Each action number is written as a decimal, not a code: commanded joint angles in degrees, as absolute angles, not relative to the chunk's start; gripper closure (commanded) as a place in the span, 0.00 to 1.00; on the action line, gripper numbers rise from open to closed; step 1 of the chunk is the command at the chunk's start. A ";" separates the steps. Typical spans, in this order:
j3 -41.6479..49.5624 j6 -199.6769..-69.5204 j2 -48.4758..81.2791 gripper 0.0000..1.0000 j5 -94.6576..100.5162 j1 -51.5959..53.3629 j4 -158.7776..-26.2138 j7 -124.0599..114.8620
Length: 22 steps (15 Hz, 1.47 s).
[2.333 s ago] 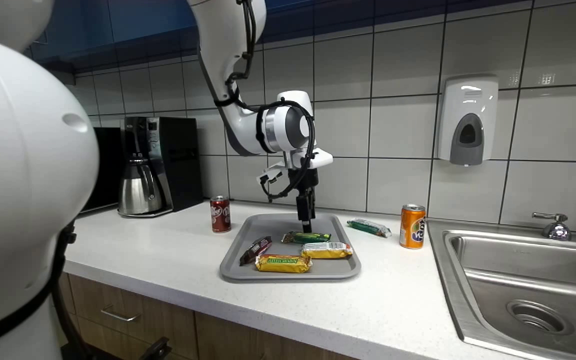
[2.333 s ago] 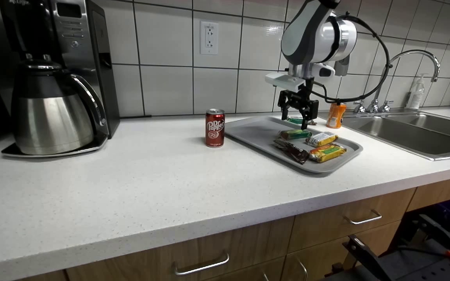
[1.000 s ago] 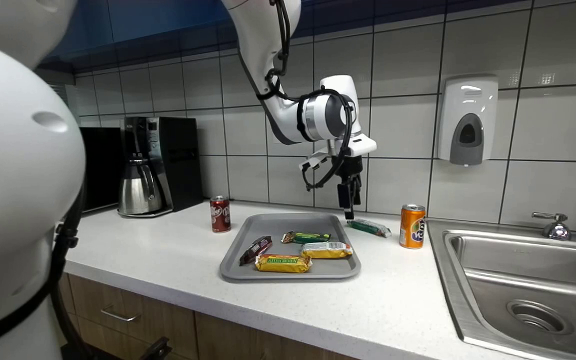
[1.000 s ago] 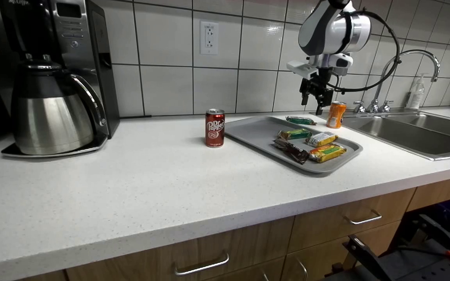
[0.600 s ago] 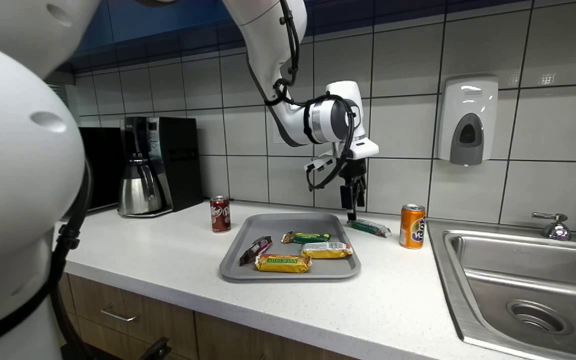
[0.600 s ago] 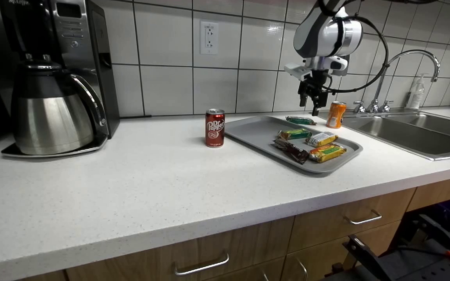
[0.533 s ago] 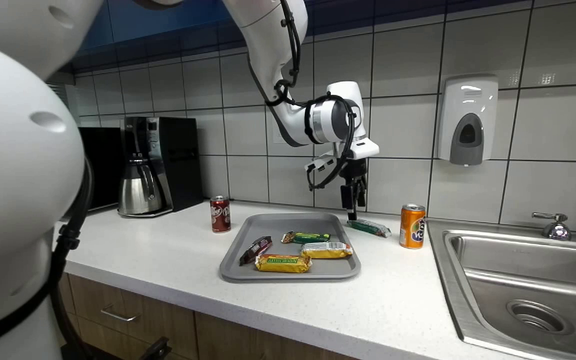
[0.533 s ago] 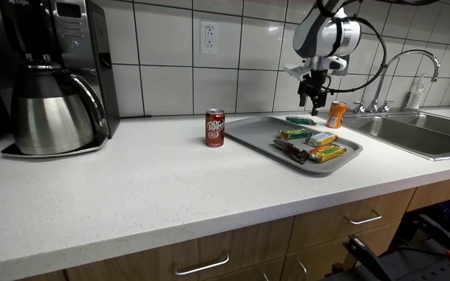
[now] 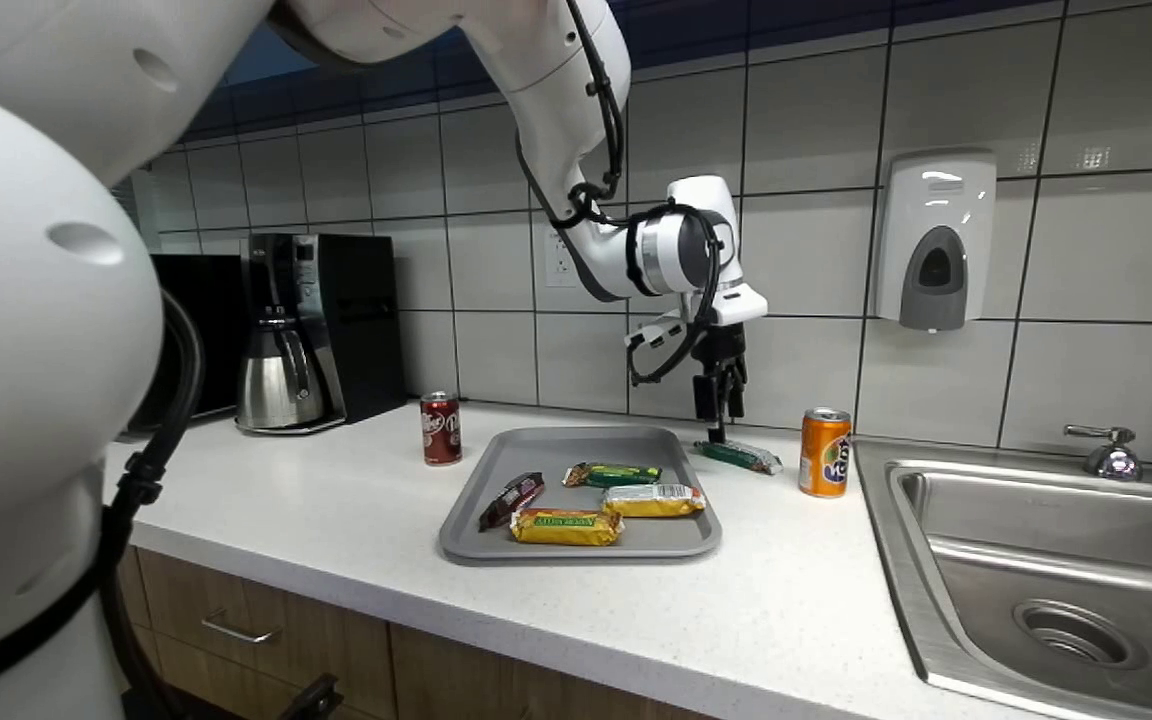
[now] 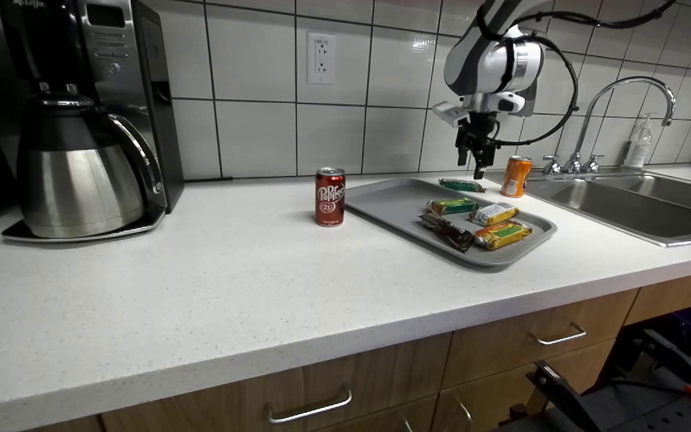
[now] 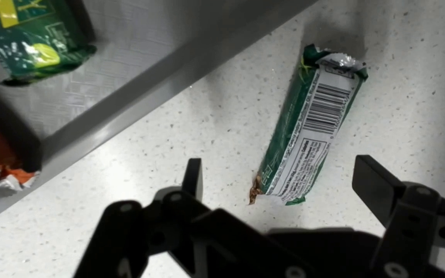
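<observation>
My gripper (image 11: 278, 173) is open, with both black fingertips wide apart and nothing held. Between and beyond them in the wrist view lies a green-wrapped bar (image 11: 311, 131), barcode side up and slanted, touching neither finger. That bar (image 9: 739, 457) rests on the white counter just outside the grey tray (image 9: 528, 455). In both exterior views the gripper (image 10: 470, 169) hangs above the counter near this bar (image 10: 462, 185); the height gap is hard to judge. On the tray lie another green bar (image 9: 613, 476), two yellow bars (image 9: 567, 527) and a dark brown one (image 9: 512, 501).
An orange can (image 9: 825, 453) stands close to the gripper, between the loose bar and the steel sink (image 9: 891, 560). A red can (image 10: 330, 197) is at the tray's other side. The tiled wall (image 9: 806, 370) rises behind; a coffee maker (image 9: 351, 320) stands further along it.
From above the tray's green bar, my open gripper has moved across to the loose green bar outside the tray. Lately it has shifted only slightly and turned a little. No bar has moved.
</observation>
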State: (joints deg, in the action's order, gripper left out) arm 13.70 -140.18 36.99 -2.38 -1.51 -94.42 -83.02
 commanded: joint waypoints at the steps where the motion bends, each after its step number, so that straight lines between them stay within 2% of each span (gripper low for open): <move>1: 13.67 -136.96 40.86 0.00 -3.31 -2.52 -88.00 -84.67; 17: 13.44 -130.60 50.45 0.00 -3.62 -3.79 -76.12 -88.20; 18: 13.28 -130.48 50.41 0.24 -3.76 -3.91 -75.96 -88.01; 19: 13.28 -130.37 50.48 0.13 -3.75 -3.92 -75.68 -87.95; 20: 13.32 -130.23 50.57 0.32 -3.76 -3.92 -75.42 -88.03; 21: 13.31 -130.08 50.67 0.38 -3.79 -3.95 -75.14 -88.04; 22: 13.32 -129.94 50.75 0.39 -3.82 -3.99 -74.92 -88.02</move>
State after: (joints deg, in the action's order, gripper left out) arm 14.12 -132.80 49.56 -2.81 -2.91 -78.43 -87.18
